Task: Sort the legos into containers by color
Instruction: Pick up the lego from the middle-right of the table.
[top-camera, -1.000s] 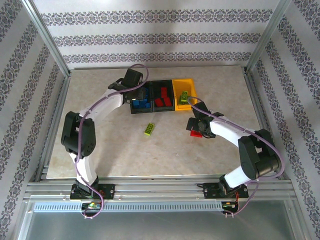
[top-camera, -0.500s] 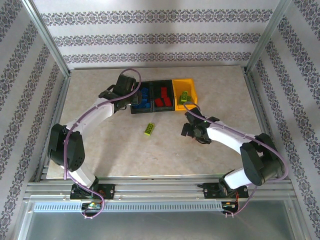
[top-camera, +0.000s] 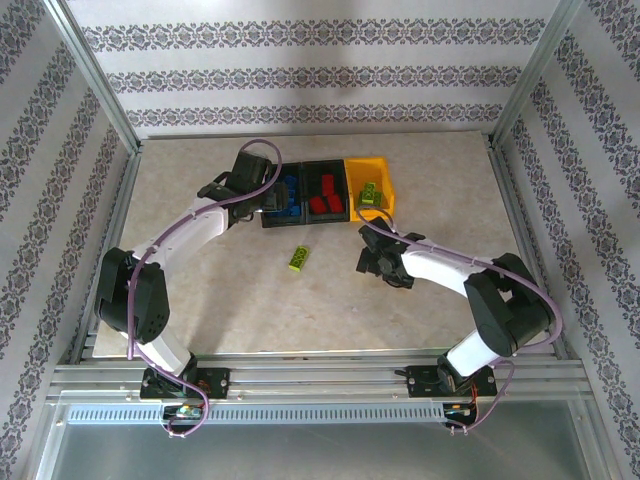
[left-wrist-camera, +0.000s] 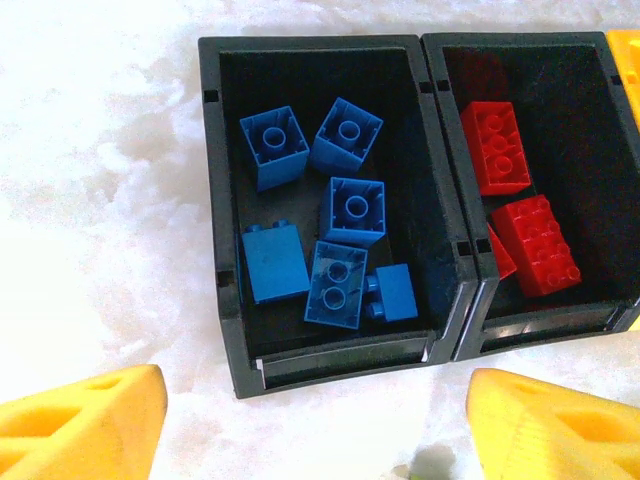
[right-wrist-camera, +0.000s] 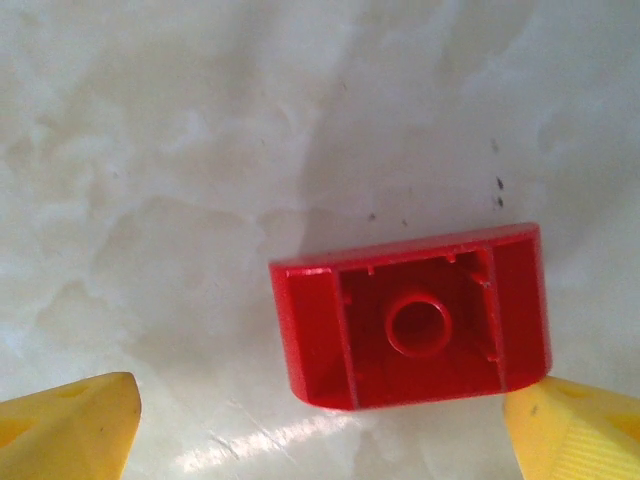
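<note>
Three joined bins sit in a row at the back of the marbled table (top-camera: 450, 180), and the sort is well along! Left black bin (left-wrist-camera: 225, 180): six blue bricks (left-wrist-camera: 353, 210) jumbled on its floor, some studs-up, some showing their hollow undersides. Middle black bin (left-wrist-camera: 585, 120): red bricks (left-wrist-camera: 535, 243), two plain to see and a sliver of another tucked by the dividing wall. Over on the right end, the yellow-orange bin (top-camera: 366, 163) holds lime green bricks (top-camera: 370, 193), too small in the overhead view to count. The left gripper (left-wrist-camera: 315, 392) hangs right above the blue bin's near edge, its yellow foam fingers (left-wrist-camera: 90, 420) spread wide with nothing between them, so it is released and empty. Now the right gripper (right-wrist-camera: 320, 395): it is low over the table in front of the yellow-orange bin, jaws parted wide, straddling a lone red brick (right-wrist-camera: 415, 318) that lies upside down on the table, hollow side and centre tube facing up. That brick sits off toward the right-hand pad (right-wrist-camera: 570, 430), its corner right at the foam; whether they actually touch I cannot tell, but nothing is clamped. One loose lime green brick (top-camera: 298, 258) lies out on the open table, in front of the bins and between the two arms.
</note>
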